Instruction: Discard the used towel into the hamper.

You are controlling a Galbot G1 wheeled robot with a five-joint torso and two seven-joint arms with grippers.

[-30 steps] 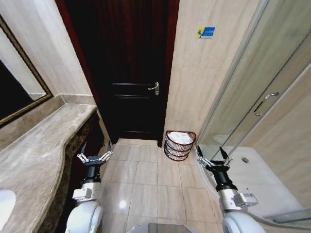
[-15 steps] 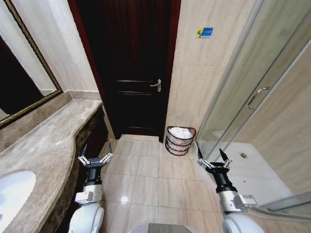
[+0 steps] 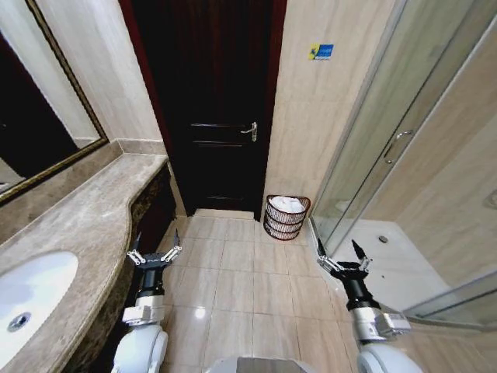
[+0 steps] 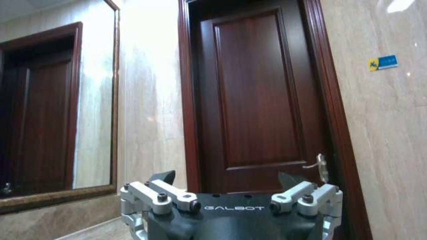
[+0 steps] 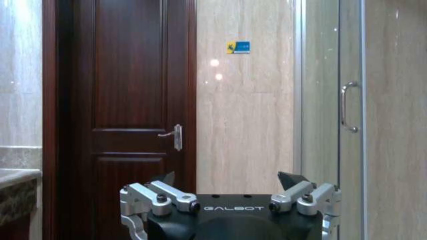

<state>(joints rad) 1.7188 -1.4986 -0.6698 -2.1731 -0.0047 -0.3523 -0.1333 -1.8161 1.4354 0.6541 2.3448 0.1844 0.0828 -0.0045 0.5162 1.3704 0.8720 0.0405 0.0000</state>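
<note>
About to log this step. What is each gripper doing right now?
Left gripper: open, empty, held low beside the counter.
Right gripper: open, empty, held low near the shower door.

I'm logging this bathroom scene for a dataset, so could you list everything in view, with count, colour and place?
Round dark red-brown wire hamper: one, on the floor against the wall right of the door.
White towel: one, inside the hamper.
Dark wooden door: one, straight ahead.
Marble counter: one, beige, left.
White sink: one, set in the counter.
Glass shower door: one, right.
Left end effector: open, low left.
Right end effector: open, low right.
</note>
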